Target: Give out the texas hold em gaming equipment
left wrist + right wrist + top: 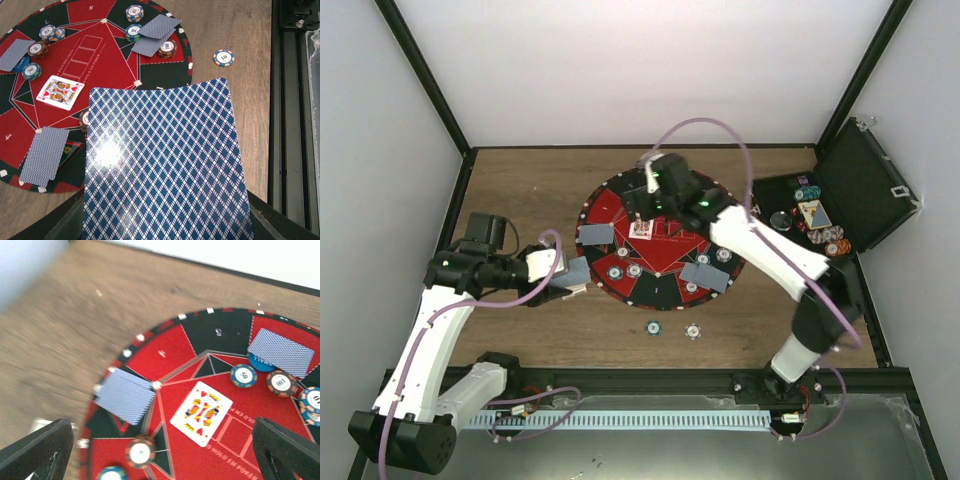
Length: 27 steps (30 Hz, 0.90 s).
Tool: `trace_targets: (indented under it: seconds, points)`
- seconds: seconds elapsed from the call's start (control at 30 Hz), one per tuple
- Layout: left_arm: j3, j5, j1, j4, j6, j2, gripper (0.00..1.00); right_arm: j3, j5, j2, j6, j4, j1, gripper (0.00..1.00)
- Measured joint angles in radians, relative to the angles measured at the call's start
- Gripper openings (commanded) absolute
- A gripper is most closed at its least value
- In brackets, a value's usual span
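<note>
My left gripper (572,277) is shut on a blue-backed stack of playing cards (162,165) that fills the left wrist view at the mat's left edge; its fingers are partly hidden under the cards. My right gripper (160,455) is open above the mat, with nothing between its fingers. A face-up king of hearts (201,412) lies below it near the mat's middle (642,229). Face-down cards (125,395) (280,352) (45,152) (160,32) lie at the seats. Striped chips (243,375) (140,452) sit by them, and a blue button disc (260,362) shows under one card.
The round red-and-black mat (610,205) lies mid-table. Two loose chips (652,327) (693,331) rest on the wood in front of it. An open black case (865,180) with more chips and a card stands at the right. Black frame posts border the table.
</note>
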<state>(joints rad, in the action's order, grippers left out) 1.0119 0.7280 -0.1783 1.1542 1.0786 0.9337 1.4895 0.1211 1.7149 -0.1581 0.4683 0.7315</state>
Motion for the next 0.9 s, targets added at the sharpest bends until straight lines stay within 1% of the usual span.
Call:
trace_targets:
  seconds: [0.07, 0.17, 0.23, 0.3, 0.37, 0.47, 0.6, 0.9]
  points:
    - [0.0, 0.0, 0.0, 0.0, 0.0, 0.0, 0.1, -0.056, -0.085, -0.109, -0.082, -0.042, -0.028, 1.0]
    - [0.0, 0.0, 0.0, 0.0, 0.0, 0.0, 0.1, -0.156, -0.273, -0.243, -0.191, -0.135, -0.077, 1.0]
    - [0.0, 0.0, 0.0, 0.0, 0.0, 0.0, 0.1, -0.202, -0.381, -0.276, -0.245, -0.176, -0.091, 1.0]
    - [0.0, 0.0, 0.0, -0.001, 0.0, 0.0, 0.1, -0.224, -0.48, -0.274, -0.296, -0.193, -0.091, 1.0]
    - [0.0, 0.0, 0.0, -0.002, 0.0, 0.0, 0.1, -0.252, -0.558, -0.267, -0.357, -0.209, -0.076, 0.97]
    - [0.0, 0.0, 0.0, -0.01, -0.001, 0.0, 0.1, -0.286, -0.633, -0.266, -0.44, -0.22, -0.04, 0.93]
    - [0.0, 0.0, 0.0, -0.016, -0.001, 0.0, 0.1, -0.32, -0.685, -0.268, -0.526, -0.261, 0.032, 0.9]
    - [-0.003, 0.0, 0.0, -0.023, -0.003, 0.002, 0.1, -0.34, -0.724, -0.246, -0.648, -0.335, 0.13, 0.9]
